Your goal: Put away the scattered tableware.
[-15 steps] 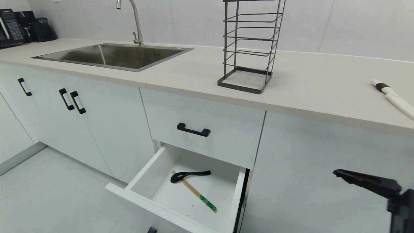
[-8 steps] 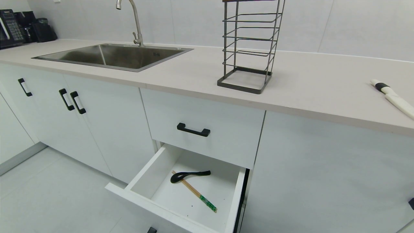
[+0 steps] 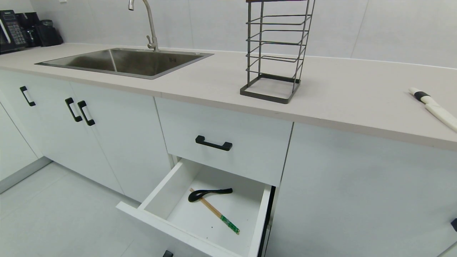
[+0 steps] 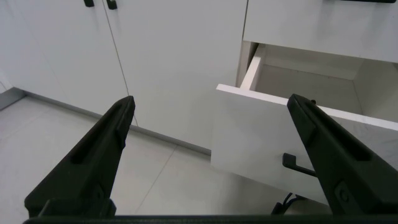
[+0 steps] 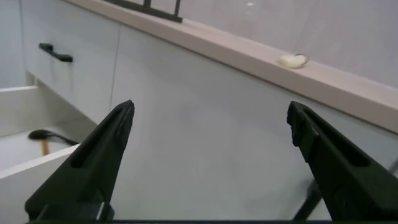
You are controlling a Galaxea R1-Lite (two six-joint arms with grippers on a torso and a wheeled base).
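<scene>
On the surface (image 3: 342, 92), far to the R side, lies a white utensil (image 3: 433, 109) w/ a black band, well apart from the wire rack (image 3: 276, 53). Can't tell if it's a knife or a spoon. I think it's light, stiff and smooth, so prob slippery. It lies flat, so I'd pinch it across the thick part near the band, not the thin end. Down low, the open drawer (image 3: 160, 221) has a black spoon (image 3: 209, 193) and a chopstick (image 3: 214, 211) in it, touching. R tool (image 5: 211, 112) is wide open, holds nothing, in front of the cupboard, higher than the surface. L tool (image 4: 211, 109) is wide open too, empty, facing the drawer.
</scene>
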